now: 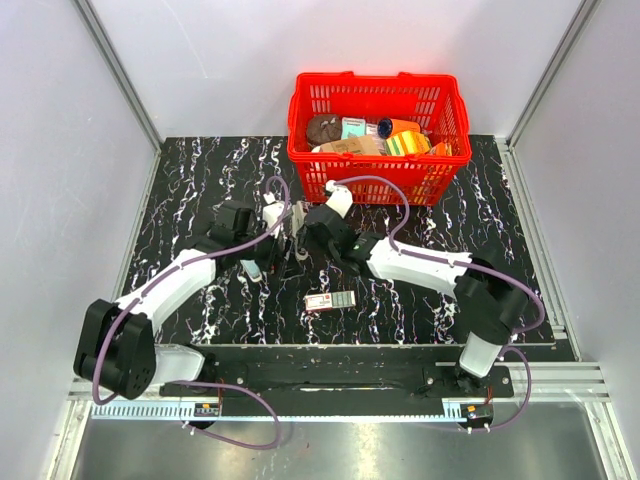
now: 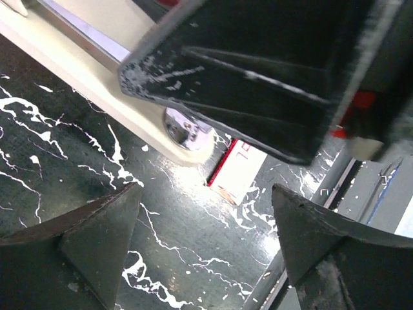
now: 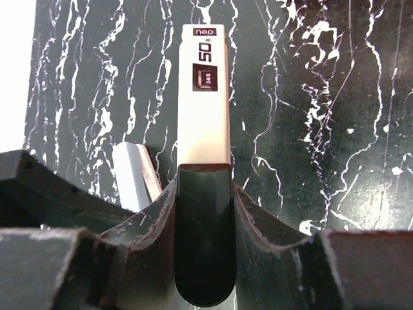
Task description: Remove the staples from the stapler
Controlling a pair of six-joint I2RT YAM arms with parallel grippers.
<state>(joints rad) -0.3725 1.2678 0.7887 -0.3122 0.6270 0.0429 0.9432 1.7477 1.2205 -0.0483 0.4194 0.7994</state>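
Note:
The stapler (image 3: 204,123) has a pale top marked "50" and a glossy black rear end. My right gripper (image 3: 203,188) is shut on that black end, one finger on each side, and holds it over the black marble table. In the top view the stapler (image 1: 296,245) sits mid-table between both grippers, with the right gripper (image 1: 308,232) beside it. My left gripper (image 2: 206,194) is open and empty, its fingers wide apart just below the stapler's pale body (image 2: 129,110). In the top view the left gripper (image 1: 278,247) is directly left of the stapler.
A small red-and-white box (image 1: 330,301) lies flat near the front and shows in the left wrist view (image 2: 242,171). A pale blue-grey rounded object (image 3: 135,174) lies beside the stapler. A red basket (image 1: 440,175) of groceries stands at the back.

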